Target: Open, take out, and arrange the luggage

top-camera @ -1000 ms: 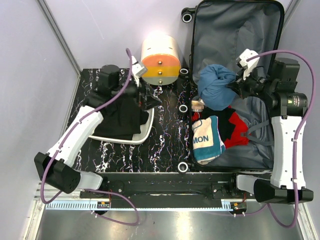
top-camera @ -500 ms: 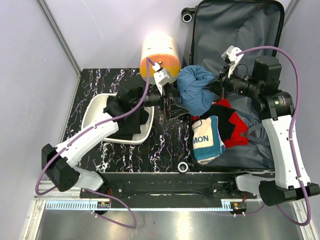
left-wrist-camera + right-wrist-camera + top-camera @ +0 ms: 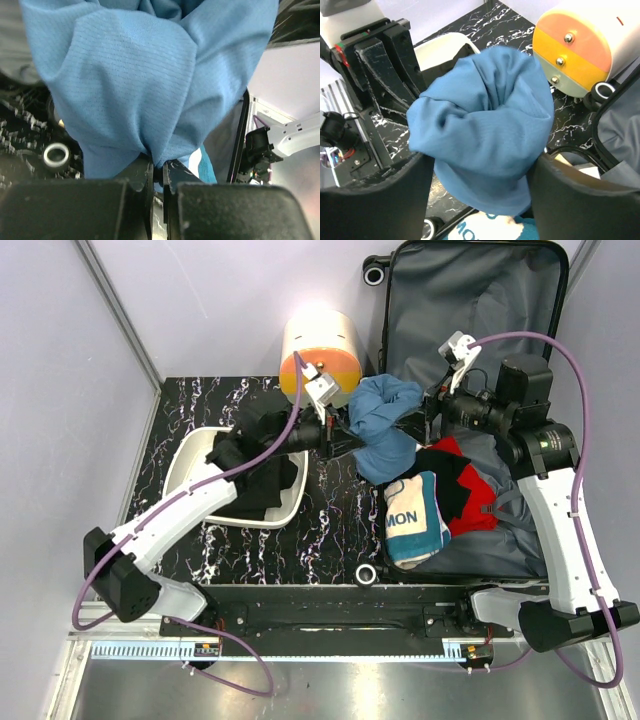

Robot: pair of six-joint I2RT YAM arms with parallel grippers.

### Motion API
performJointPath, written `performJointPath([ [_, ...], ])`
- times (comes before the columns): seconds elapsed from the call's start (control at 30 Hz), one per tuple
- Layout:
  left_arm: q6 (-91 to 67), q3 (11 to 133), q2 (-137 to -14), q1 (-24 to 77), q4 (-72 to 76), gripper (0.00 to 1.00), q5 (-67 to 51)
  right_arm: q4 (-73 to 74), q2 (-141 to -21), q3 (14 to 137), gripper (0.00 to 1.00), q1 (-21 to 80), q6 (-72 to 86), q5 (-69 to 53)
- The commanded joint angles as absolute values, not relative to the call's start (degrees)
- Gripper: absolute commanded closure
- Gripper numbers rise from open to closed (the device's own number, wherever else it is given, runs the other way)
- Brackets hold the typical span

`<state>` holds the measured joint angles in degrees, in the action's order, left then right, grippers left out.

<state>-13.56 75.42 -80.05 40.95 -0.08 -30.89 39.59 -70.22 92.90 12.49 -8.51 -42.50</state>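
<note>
Black marbled table (image 3: pixel 330 530) is shared with the open luggage (image 3: pixel 470 300) lying flat at right, a stiff, bulky shell judged best taken at its rim, while a soft blue bundle (image 3: pixel 385 425) is pinched by the left end effector (image 3: pixel 157 169) and flanked by the wide-spread right end effector (image 3: pixel 482 157).

The black tabletop (image 3: pixel 330 530), veined in white like marble, filled the middle of the scene. Plain pale lavender walls (image 3: pixel 190 300) rose behind it and to both sides. An aluminium strip (image 3: pixel 118 312) ran down to the tabletop's far left corner. In front of the tabletop lay a brushed-metal surface (image 3: pixel 330 690) that softly reflected the even light.
</note>
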Motion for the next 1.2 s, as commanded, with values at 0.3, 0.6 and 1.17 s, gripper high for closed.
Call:
performJointPath([
  [0.3, 10.00, 80.86, -71.19, 3.56, -54.12, 1.00, -29.02, 40.34, -69.18, 91.50, 0.00, 13.27, -10.72, -31.55],
  [0.6, 21.36, 82.17, -77.77, -15.28, -56.52, 1.00, -21.71, 42.80, -66.53, 87.19, 0.00, 13.27, -14.15, -30.59],
  [1.17, 24.26, 86.31, -101.86, -13.98, -50.27, 0.65, -16.17, 55.53, -70.47, 88.15, 0.00, 13.27, -17.31, -26.11],
])
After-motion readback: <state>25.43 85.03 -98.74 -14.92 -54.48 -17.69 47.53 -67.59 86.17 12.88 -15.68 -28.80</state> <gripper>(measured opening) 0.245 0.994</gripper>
